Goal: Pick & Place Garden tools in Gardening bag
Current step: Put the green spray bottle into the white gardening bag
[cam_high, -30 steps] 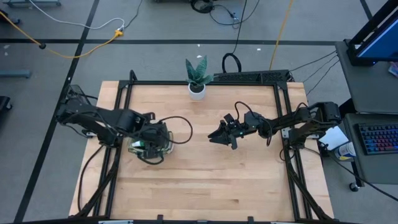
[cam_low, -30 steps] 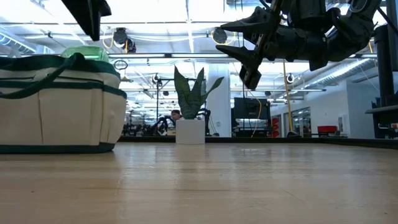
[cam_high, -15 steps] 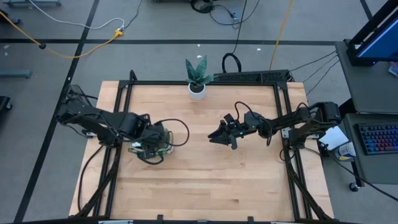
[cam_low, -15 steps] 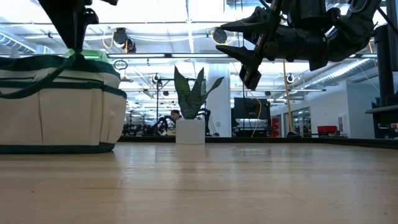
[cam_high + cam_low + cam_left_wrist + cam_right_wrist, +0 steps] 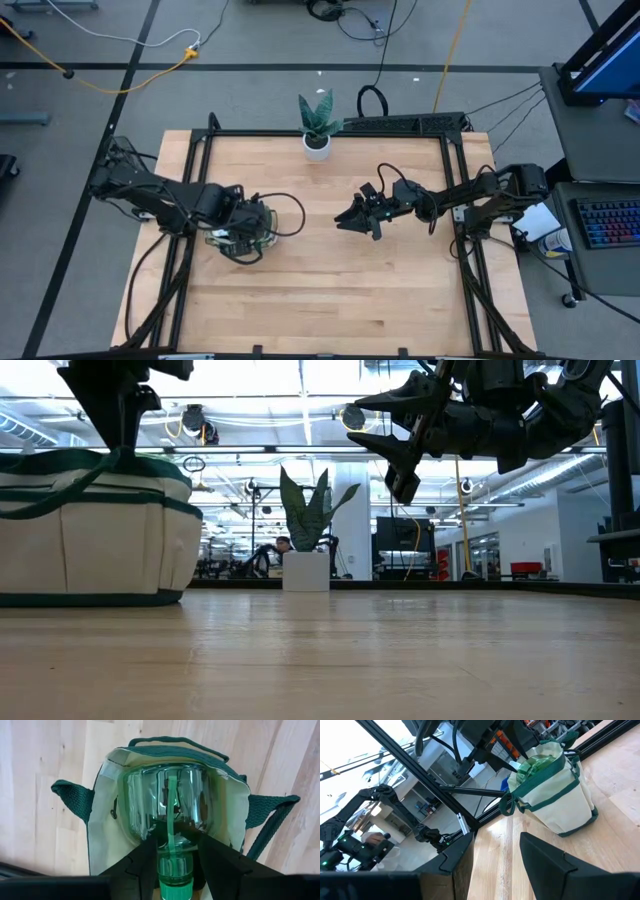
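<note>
Bag, one; green bottle, one.

The light wooden table spreads under both pairs of fingers, with a black metal frame running round its edge. A spiky green plant in a white pot stands upright at the far edge, well apart from the left gripper and the right gripper, beyond the gap between them. Off the table, out past the right gripper's side, a keyboard with coloured keys lies on a grey desk. A yellow cable trails over the floor beyond the left one. Far back in the room a person sits by the pot.
</note>
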Motion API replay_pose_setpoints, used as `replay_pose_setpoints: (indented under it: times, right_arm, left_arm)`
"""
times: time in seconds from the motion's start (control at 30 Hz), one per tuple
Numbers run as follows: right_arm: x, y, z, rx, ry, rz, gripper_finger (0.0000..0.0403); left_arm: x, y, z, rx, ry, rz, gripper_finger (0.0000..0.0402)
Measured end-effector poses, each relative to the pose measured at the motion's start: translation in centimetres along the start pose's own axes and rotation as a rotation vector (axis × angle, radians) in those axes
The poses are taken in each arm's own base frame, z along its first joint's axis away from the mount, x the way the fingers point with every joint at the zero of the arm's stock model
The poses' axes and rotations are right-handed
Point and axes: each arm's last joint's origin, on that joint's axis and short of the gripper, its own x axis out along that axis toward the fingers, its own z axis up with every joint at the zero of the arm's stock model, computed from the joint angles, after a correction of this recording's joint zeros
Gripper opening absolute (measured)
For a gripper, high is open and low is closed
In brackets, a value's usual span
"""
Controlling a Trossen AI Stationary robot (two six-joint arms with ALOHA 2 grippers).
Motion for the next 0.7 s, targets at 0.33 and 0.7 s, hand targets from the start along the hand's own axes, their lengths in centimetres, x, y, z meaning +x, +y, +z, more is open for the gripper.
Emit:
replay_pose_setpoints:
  times: [0.33, 0.7]
  right_arm:
    - [0.0, 0.0, 0.0, 0.0, 0.0, 0.001, 0.0155]
    - [0.0, 0.0, 0.0, 0.0, 0.001, 0.001, 0.0155]
  left_arm:
    - [0.2, 0.6, 0.3, -0.022, 0.014, -0.012, 0.0145]
    - [1.8, 0.5, 0.1, -0.021, 0.025, -0.019, 0.0145]
